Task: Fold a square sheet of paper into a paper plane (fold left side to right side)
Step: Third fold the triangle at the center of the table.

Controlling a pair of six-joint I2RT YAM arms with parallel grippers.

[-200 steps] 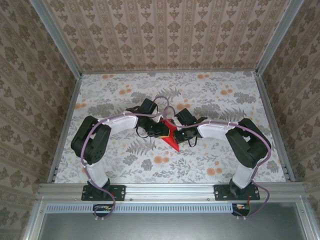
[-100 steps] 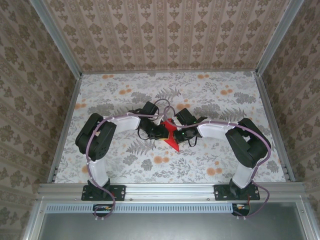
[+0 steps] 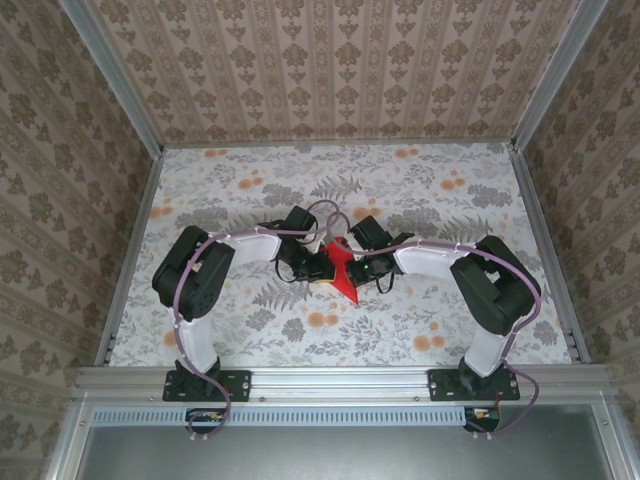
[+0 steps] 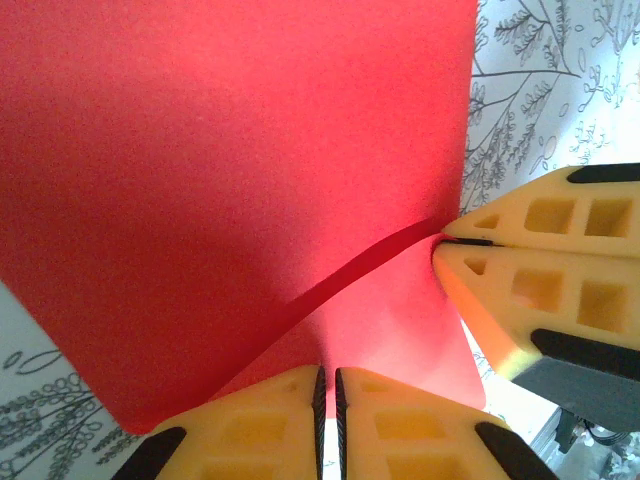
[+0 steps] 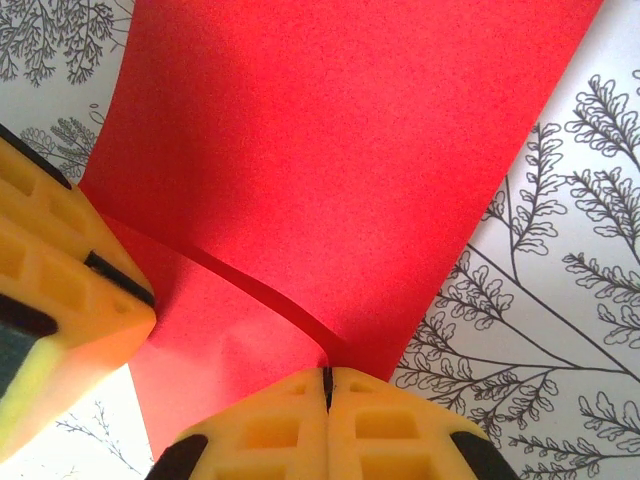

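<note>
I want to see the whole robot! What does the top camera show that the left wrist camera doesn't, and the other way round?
Top camera: the whole left arm and right arm, plus the patterned walls. Left wrist camera: up close, the yellow left fingers at the bottom and the right fingers at the side, the right ones pinching the red paper where an edge curls up. Both: that paper on the flowery tabletop.
</note>
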